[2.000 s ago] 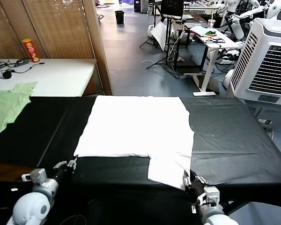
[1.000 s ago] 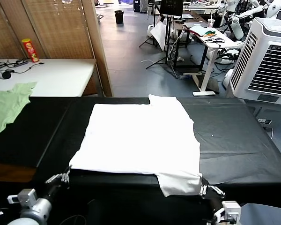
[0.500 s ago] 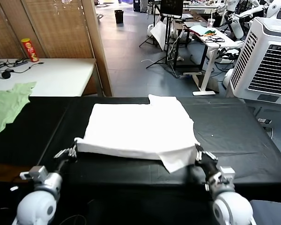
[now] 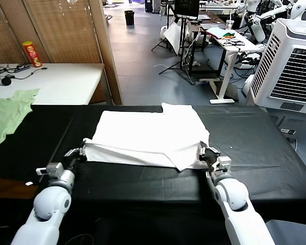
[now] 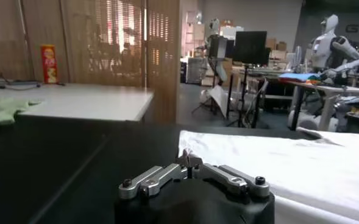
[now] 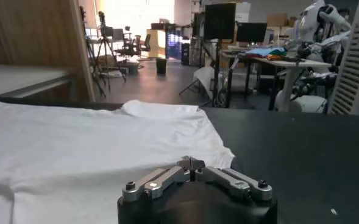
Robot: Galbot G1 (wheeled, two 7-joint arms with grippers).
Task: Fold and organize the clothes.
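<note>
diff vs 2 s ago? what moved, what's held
Both grippers, left and right, carried the T-shirt's near hem from the table's front edge away from the robot, folding the near part over the rest. In the wrist views both pairs of jaws are shut on the cloth. The left part of the shirt's far edge drew in toward the robot; the green garment and the black table stayed put.

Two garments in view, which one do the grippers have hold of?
The white T-shirt on the black table: the left gripper and right gripper pinch its near folded edge. The pale green garment lies untouched, far to the left.
</note>
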